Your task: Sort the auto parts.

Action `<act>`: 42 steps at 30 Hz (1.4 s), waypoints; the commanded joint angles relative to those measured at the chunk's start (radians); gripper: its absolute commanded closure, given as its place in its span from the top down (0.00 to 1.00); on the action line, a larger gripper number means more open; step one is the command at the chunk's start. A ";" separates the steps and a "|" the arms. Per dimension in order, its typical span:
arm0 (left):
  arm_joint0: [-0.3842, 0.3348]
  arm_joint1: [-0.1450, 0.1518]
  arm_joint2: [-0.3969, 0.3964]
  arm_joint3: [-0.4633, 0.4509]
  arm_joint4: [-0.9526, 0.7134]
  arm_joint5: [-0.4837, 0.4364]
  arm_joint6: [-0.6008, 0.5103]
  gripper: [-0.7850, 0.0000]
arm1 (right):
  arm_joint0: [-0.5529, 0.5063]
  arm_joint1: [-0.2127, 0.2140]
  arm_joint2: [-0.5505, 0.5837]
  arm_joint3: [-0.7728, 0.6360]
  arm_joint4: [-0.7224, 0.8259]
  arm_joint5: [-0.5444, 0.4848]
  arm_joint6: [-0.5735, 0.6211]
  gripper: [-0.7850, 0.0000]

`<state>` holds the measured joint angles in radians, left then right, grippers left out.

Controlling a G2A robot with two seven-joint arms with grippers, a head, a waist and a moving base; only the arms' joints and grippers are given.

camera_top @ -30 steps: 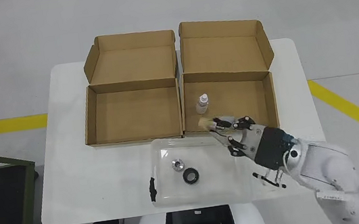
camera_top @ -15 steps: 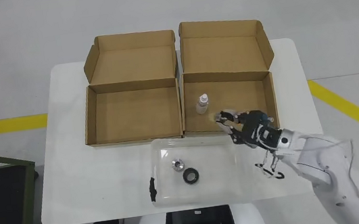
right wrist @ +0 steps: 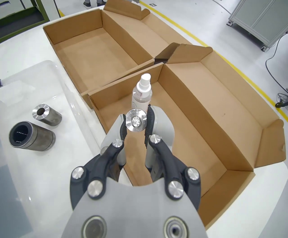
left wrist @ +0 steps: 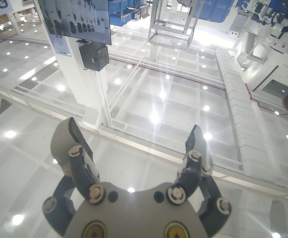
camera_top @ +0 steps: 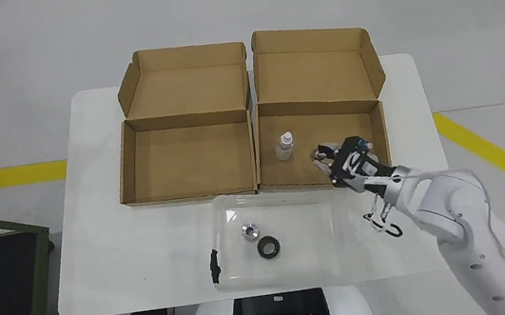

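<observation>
R gripper (right wrist: 135, 123) clamped on small round metal part (right wrist: 136, 120), held above right box (camera_top: 365, 138) by its near edge, just beside spray bottle (right wrist: 141, 93). Not dropped yet. Two metal sleeves (right wrist: 31, 135) in clear tray (camera_top: 317, 245) prob. still to sort. L gripper (left wrist: 135, 137) jaws apart, empty.

A white table (camera_top: 102, 254) carries a left cardboard box (camera_top: 186, 161), a right cardboard box (camera_top: 326, 133) and a clear tray (camera_top: 297, 259).
</observation>
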<state>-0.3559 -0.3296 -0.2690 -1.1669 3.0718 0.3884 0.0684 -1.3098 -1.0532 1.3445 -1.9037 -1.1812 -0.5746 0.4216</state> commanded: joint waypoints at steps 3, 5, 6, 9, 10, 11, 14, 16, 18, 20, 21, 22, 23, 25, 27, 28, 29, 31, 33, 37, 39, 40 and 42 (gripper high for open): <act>0.000 0.000 0.000 0.000 0.000 0.000 0.000 1.00 | 0.031 -0.002 -0.010 0.028 0.015 0.010 0.021 0.00; 0.000 0.000 0.000 0.000 0.000 0.000 0.000 1.00 | 0.034 -0.002 -0.012 0.032 0.016 0.010 0.023 0.00; 0.000 0.000 0.000 0.000 0.000 0.000 0.000 1.00 | 0.034 -0.002 -0.012 0.032 0.016 0.010 0.023 0.00; 0.000 0.000 0.000 0.000 0.000 0.000 0.000 1.00 | 0.034 -0.002 -0.012 0.032 0.016 0.010 0.023 0.00; 0.000 0.000 0.000 0.000 0.000 0.000 0.000 1.00 | 0.034 -0.002 -0.012 0.032 0.016 0.010 0.023 0.00; 0.000 0.000 0.000 0.000 0.000 0.000 0.000 1.00 | 0.034 -0.002 -0.012 0.032 0.016 0.010 0.023 0.00; 0.000 0.000 0.000 0.000 0.000 0.000 0.000 1.00 | 0.034 -0.002 -0.012 0.032 0.016 0.010 0.023 0.00; 0.000 0.000 0.000 0.000 0.000 0.000 0.000 1.00 | 0.034 -0.002 -0.012 0.032 0.016 0.010 0.023 0.00; 0.000 0.000 0.000 0.000 0.000 0.000 0.000 1.00 | 0.034 -0.002 -0.012 0.032 0.016 0.010 0.023 0.00; 0.000 0.000 0.000 0.000 0.000 0.000 0.000 1.00 | 0.032 -0.002 -0.012 0.033 0.016 0.013 0.022 0.00; 0.000 0.000 0.000 0.000 0.000 0.000 0.000 1.00 | 0.029 -0.002 -0.014 0.033 0.014 0.018 0.023 0.00; 0.000 0.000 0.000 0.000 0.000 0.000 0.000 1.00 | 0.031 -0.002 -0.015 0.034 0.014 0.022 0.031 0.00; 0.000 0.000 0.000 0.000 0.000 0.000 0.000 1.00 | 0.035 -0.002 -0.014 0.038 0.013 0.032 0.050 0.00; 0.000 0.000 0.000 0.000 0.000 0.000 0.000 1.00 | 0.055 -0.003 -0.020 0.046 0.019 0.050 0.094 0.00; 0.000 0.000 0.000 0.000 0.000 0.000 0.000 1.00 | 0.076 -0.005 -0.031 0.054 0.028 0.066 0.139 0.00; 0.000 0.000 0.000 0.000 0.000 0.000 0.000 1.00 | 0.087 -0.006 -0.039 0.057 0.031 0.070 0.165 0.00; 0.000 0.000 0.000 0.000 0.000 0.000 0.000 1.00 | 0.099 -0.007 -0.047 0.062 0.036 0.077 0.190 0.00; 0.000 0.000 0.000 0.000 0.000 0.000 0.000 1.00 | 0.129 -0.011 -0.069 0.082 0.055 0.088 0.244 0.00; 0.000 0.000 0.000 0.000 0.000 0.000 0.000 1.00 | 0.165 -0.016 -0.093 0.112 0.082 0.099 0.287 0.00; 0.000 0.000 0.000 0.000 0.000 0.000 0.000 1.00 | 0.226 -0.026 -0.146 0.176 0.109 0.117 0.334 0.00; 0.000 0.000 0.000 0.000 0.000 0.000 0.000 1.00 | 0.251 -0.032 -0.170 0.206 0.108 0.126 0.341 0.00; 0.000 0.000 0.000 0.000 0.000 0.000 0.000 1.00 | 0.262 -0.034 -0.181 0.221 0.104 0.131 0.345 0.00; 0.000 0.000 0.000 0.000 0.000 0.000 0.000 1.00 | 0.281 -0.038 -0.201 0.242 0.098 0.143 0.353 0.00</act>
<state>-0.3560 -0.3296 -0.2690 -1.1669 3.0718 0.3884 0.0684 -1.0380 -1.0896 1.1526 -1.6716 -1.0806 -0.4377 0.7708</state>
